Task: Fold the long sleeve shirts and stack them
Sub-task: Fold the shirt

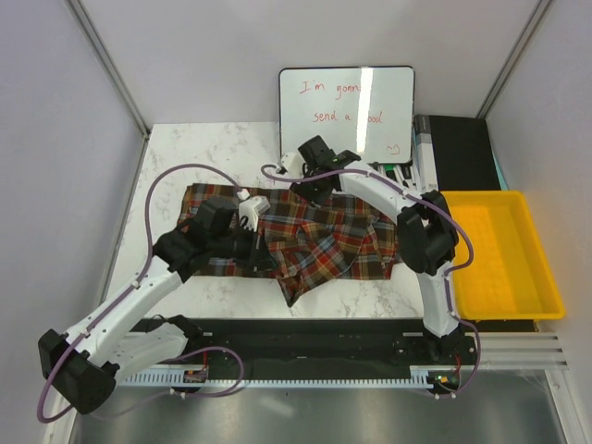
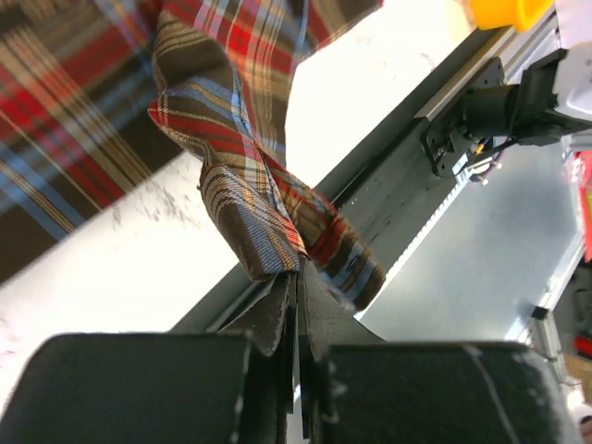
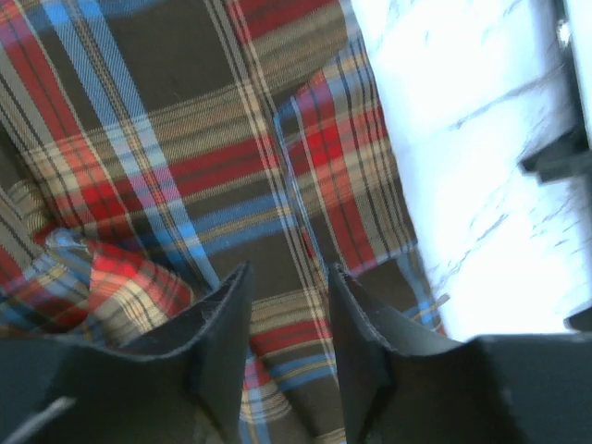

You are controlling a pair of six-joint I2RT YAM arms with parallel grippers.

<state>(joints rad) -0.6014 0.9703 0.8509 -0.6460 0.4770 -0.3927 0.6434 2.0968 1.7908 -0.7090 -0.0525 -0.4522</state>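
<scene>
One plaid long sleeve shirt (image 1: 324, 242) in red, dark and blue checks lies spread and rumpled across the middle of the marble table (image 1: 185, 157). My left gripper (image 1: 259, 242) is over the shirt's left part. In the left wrist view the left gripper (image 2: 301, 268) is shut on a twisted fold of the shirt (image 2: 245, 185), lifted off the table. My right gripper (image 1: 310, 188) hangs over the shirt's far edge. Its jaws stand open in the right wrist view, the right gripper (image 3: 289, 277) just above flat plaid cloth (image 3: 231, 139), nothing between its fingers.
A yellow bin (image 1: 499, 250) sits at the right of the table. A whiteboard (image 1: 347, 106) with red writing leans at the back, with a black device (image 1: 462, 153) beside it. A black rail (image 1: 314, 342) runs along the near edge.
</scene>
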